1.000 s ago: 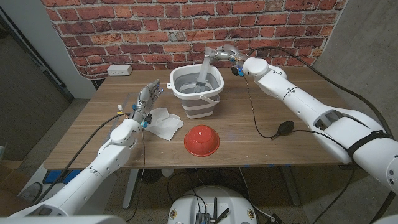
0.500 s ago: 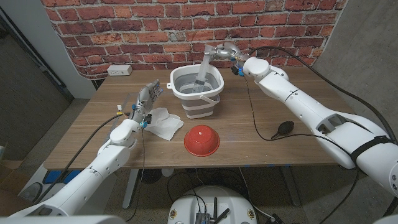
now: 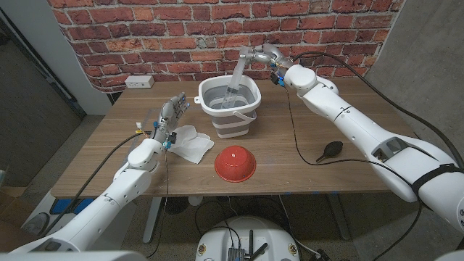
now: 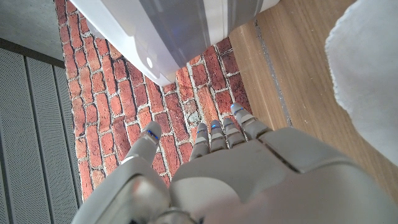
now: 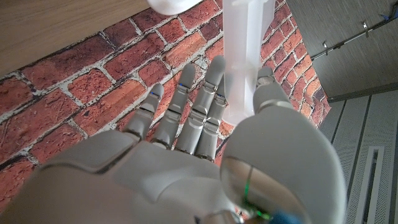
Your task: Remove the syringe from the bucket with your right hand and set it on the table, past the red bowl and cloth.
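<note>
We are pinching the syringe in our right robot hand, its lower end standing inside the bucket at the far tabletop. Our left robot hand is waiting spread beside the cloth, leaving room near the red bowl.

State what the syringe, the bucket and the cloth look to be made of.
Syringe: translucent, probably plastic; the brick wall shows faintly through it. Bucket: grey body with white rim, matte; ridged folds suggest a collapsible rubbery wall, though that is uncertain. Cloth: white soft fabric, lying rumpled.
</note>
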Robot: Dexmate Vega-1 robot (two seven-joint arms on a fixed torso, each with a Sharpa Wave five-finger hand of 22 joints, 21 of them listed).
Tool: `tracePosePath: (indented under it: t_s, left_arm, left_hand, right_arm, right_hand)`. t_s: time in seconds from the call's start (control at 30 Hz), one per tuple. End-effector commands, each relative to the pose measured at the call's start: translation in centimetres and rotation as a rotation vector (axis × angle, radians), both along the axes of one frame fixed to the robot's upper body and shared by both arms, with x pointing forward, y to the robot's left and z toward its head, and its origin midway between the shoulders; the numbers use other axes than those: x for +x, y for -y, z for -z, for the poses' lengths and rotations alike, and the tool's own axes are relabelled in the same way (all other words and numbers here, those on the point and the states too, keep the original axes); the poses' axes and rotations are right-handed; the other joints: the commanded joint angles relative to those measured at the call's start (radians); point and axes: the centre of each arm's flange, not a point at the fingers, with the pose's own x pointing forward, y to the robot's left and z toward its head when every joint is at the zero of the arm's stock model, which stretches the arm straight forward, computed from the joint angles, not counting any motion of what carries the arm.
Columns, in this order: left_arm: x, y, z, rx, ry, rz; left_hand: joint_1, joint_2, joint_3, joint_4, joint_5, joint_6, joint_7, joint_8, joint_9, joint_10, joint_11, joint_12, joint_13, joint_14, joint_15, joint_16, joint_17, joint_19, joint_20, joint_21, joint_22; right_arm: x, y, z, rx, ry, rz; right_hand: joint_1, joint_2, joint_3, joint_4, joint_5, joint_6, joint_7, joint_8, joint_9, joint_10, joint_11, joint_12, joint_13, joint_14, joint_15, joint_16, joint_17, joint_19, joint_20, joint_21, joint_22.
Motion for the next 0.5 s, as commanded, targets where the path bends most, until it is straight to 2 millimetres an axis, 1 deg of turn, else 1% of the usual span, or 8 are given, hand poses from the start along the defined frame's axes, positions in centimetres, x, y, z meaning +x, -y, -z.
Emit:
tracePosePath:
  t_s: [0.03, 0.5]
  left_arm:
    - [-0.3, -0.2, -0.2, 0.000, 0.007, -0.007]
    - [-0.7, -0.2, -0.1, -0.003, 0.014, -0.009]
  left_hand:
    - [0.007, 0.078, 0.000, -0.004, 0.002, 0.008, -0.003, 0.000, 0.006, 0.006, 0.005, 0.004, 0.004, 0.007, 0.005, 0.006, 0.003, -0.006, -0.054, 0.004, 0.005]
    - [0.008, 0.078, 0.000, -0.005, 0.002, 0.009, -0.003, 0.000, 0.006, 0.007, 0.005, 0.004, 0.004, 0.006, 0.004, 0.006, 0.003, -0.006, -0.054, 0.004, 0.005]
  right_arm:
    - [-1.4, 0.6, -0.8, 0.055, 0.028, 0.019]
    - [-3.2, 1.6, -1.9, 0.100, 0.070, 0.025]
  right_hand:
    - [0.030, 0.025, 0.002, 0.006, 0.007, 0.011, -0.004, 0.005, 0.001, 0.106, -0.101, 0.004, 0.005, 0.011, -0.125, 0.005, 0.004, 0.009, 0.001, 0.000, 0.001]
    - [0.033, 0.026, 0.000, 0.008, 0.007, 0.011, -0.004, 0.009, -0.002, 0.109, -0.101, 0.002, 0.007, 0.016, -0.124, 0.004, 0.005, 0.010, 0.000, -0.001, 0.001]
